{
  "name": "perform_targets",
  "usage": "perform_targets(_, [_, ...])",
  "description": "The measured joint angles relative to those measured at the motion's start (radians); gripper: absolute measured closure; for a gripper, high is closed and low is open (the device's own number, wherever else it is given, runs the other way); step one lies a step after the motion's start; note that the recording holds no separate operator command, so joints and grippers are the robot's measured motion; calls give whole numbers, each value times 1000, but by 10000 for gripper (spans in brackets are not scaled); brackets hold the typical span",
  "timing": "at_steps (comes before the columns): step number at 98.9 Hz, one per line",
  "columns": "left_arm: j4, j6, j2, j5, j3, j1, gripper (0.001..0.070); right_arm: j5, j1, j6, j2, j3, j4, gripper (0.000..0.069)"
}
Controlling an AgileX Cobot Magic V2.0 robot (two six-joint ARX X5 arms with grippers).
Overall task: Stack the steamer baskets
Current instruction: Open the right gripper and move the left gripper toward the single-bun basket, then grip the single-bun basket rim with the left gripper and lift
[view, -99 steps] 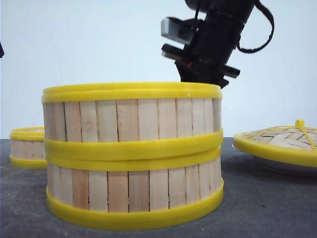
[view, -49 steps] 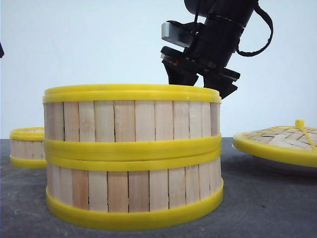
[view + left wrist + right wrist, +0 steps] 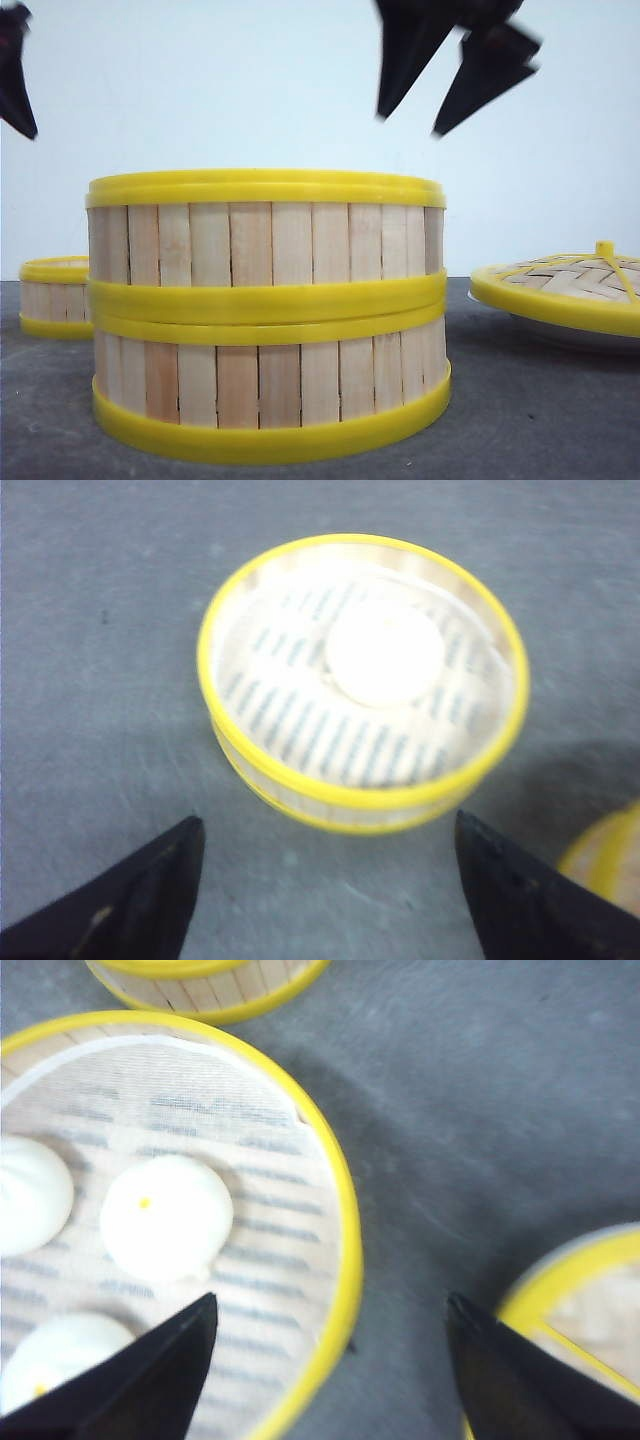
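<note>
Looking forward over a dark grey, faintly speckled tabletop with a plain pale wall behind it, I see two steamer baskets stacked near its front edge; the upper basket sits squarely on the lower basket, yellow rim on yellow rim; the third basket stands alone farther back toward the left edge, close beside the stack; toward the right edge a woven lid rests on a white plate.

My right gripper hangs in the air above the stack's right side, blurred, its two dark fingers spread wide and clear of the top rim, gripping nothing; from that wrist I look down into the upper basket, where pale buns lie on a cloth liner, with the lid's rim just off to one side.

My left gripper is raised too, only a dark tip showing at the front view's upper left; its fingers stand wide apart and empty over the lone basket, which holds a single bun.
</note>
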State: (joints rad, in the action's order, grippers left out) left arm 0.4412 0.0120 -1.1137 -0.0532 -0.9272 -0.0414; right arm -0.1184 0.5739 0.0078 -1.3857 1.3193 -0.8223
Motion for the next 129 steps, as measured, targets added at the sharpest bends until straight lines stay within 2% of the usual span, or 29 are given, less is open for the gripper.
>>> perform_targets(26, [-8,3,-303,-2,-172,72,237,145,0,0,207,0,-147,247])
perform_targets(58, [6,4,-624,-5,-343,92,237,277,0,34,353,0,-296,247])
perform_targets(78, [7,3,-721,-5,-364,92,237,280,0,63,402,0,-311,247])
perform_targets(102, [8,3,-734,-5,-364,92,242,280,0,87,411,0,-323,247])
perform_targets(106, [8,3,-734,-5,-364,92,267,280,0,92,411,0,-326,247])
perform_targets(120, [3,7,-734,-17,-365,90,494,280,0,101,411,0,-334,247])
perform_targets(129, [3,22,-734,-13,-368,90,566,280,0,105,411,0,-340,247])
